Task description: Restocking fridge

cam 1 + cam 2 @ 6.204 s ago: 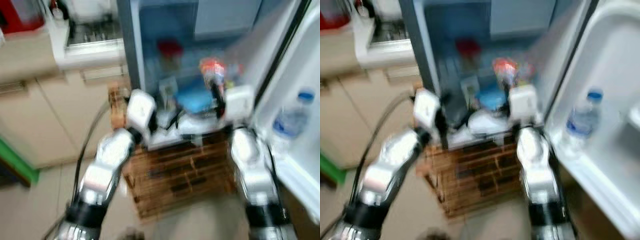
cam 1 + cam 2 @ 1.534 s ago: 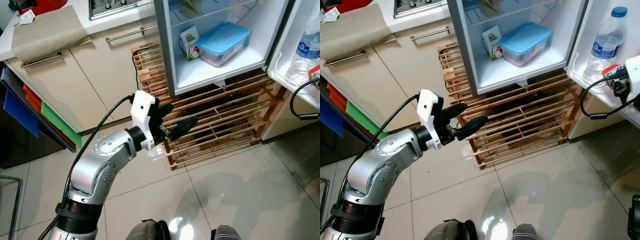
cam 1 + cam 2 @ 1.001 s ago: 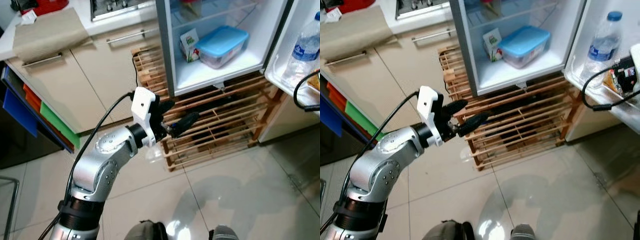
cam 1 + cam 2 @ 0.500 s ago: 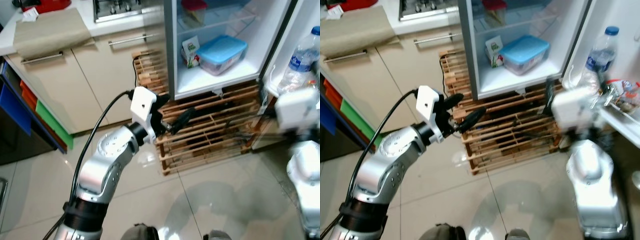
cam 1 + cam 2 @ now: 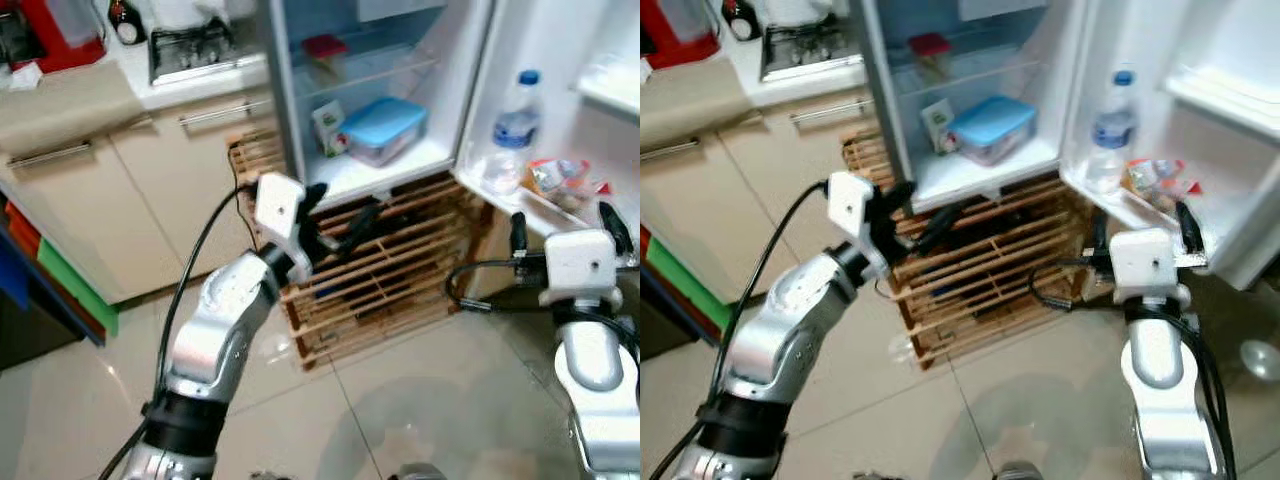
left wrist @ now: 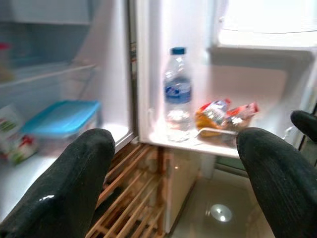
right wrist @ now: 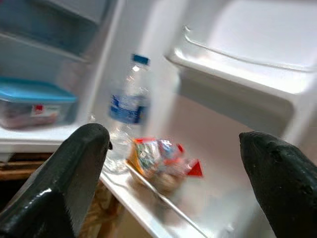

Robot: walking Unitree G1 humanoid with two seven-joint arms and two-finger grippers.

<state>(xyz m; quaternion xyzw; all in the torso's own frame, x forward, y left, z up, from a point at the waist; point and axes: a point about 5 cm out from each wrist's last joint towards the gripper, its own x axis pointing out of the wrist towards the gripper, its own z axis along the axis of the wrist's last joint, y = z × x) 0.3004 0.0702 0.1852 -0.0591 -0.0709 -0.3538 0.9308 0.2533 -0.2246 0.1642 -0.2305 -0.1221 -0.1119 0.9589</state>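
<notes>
1. The right hand [image 5: 563, 231] is wide open and holds nothing. It is up just in front of the white fridge door shelf [image 5: 520, 208].
2. The left hand [image 5: 342, 216] is wide open too, over the wooden slat rack [image 5: 400, 262].
3. A clear plastic water bottle with a blue cap [image 5: 508, 132] stands on that door shelf, beside shiny snack bags [image 5: 555, 177].
4. A blue-lidded plastic box [image 5: 383, 128] and a small white and green carton [image 5: 326, 130] sit inside the fridge.
</notes>
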